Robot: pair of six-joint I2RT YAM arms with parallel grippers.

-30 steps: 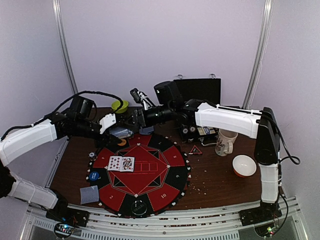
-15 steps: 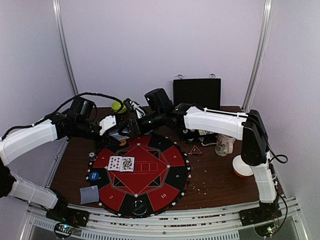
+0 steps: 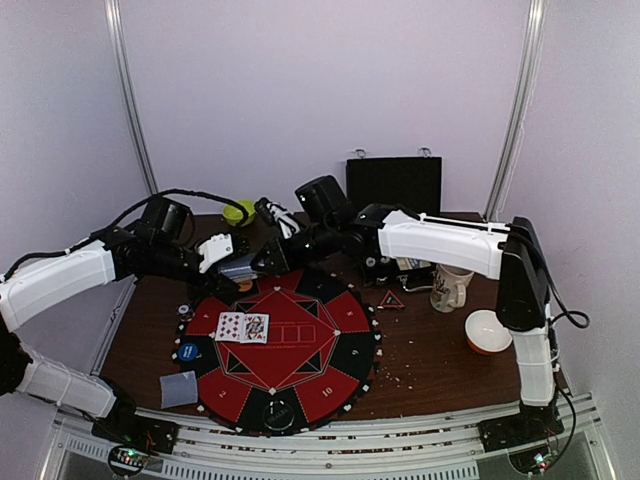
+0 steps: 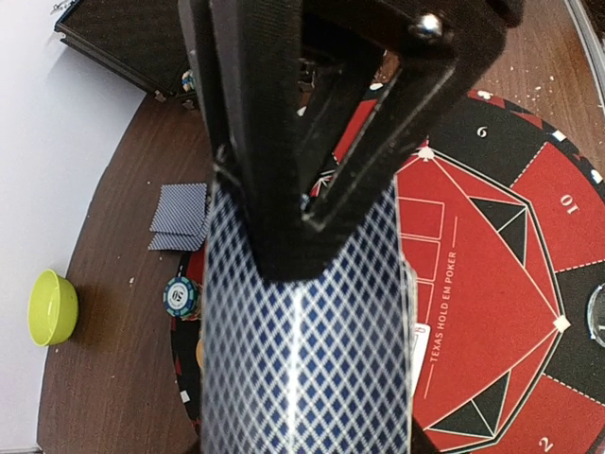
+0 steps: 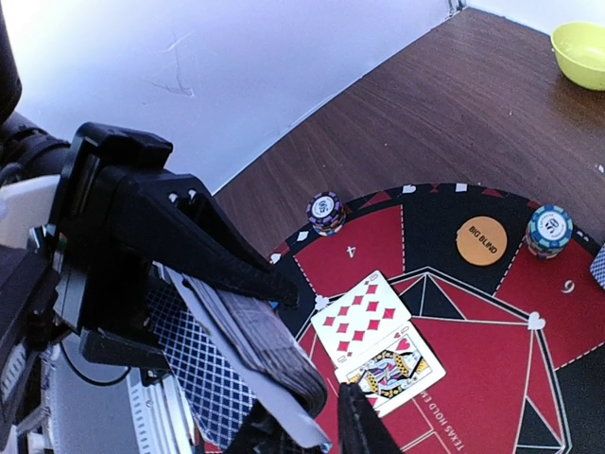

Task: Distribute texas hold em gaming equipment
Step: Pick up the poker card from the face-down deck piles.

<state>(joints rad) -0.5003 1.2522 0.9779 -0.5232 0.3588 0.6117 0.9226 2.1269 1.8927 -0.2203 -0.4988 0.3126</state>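
Clamped between the black fingers (image 4: 255, 142) of the left gripper (image 4: 298, 241): a deck of cards (image 4: 307, 359), grey-blue diamond backs toward that wrist's camera. Held above the far rim of the mat (image 3: 300, 365), at about 11 o'clock in the top view.

Set narrow, the fingers (image 5: 364, 430) of the right gripper (image 5: 317, 430), one on each side of the deck's lower corner, with the outermost card's white edge between them. Impossible to tell whether already pinching that card or only flanking it.

Below both grippers, round and red-and-black, the mat. Face up on it toward 10 o'clock, side by side and touching: two cards (image 3: 243, 327), one a diamonds number card, the other a court card. On the rim at 9 o'clock, a blue disc (image 3: 187, 351); at 6 o'clock, a clear disc (image 3: 278, 411). Just off the rim at 8 o'clock, face-down cards (image 3: 180, 388). In the right wrist view, near the mat's edge, an orange disc (image 5: 482, 241) between a dark striped chip (image 5: 326, 212) and a blue striped chip (image 5: 550, 230). Just off the rim at 2 o'clock, a small red-black triangle (image 3: 391, 299).

Farther out on the table: white mug (image 3: 452, 285) past the triangle at 2 o'clock, orange bowl (image 3: 489, 331) at 3 o'clock, green bowl (image 3: 238, 212) beyond the grippers at 11 o'clock, black case (image 3: 395, 185) at 1 o'clock by the back wall.
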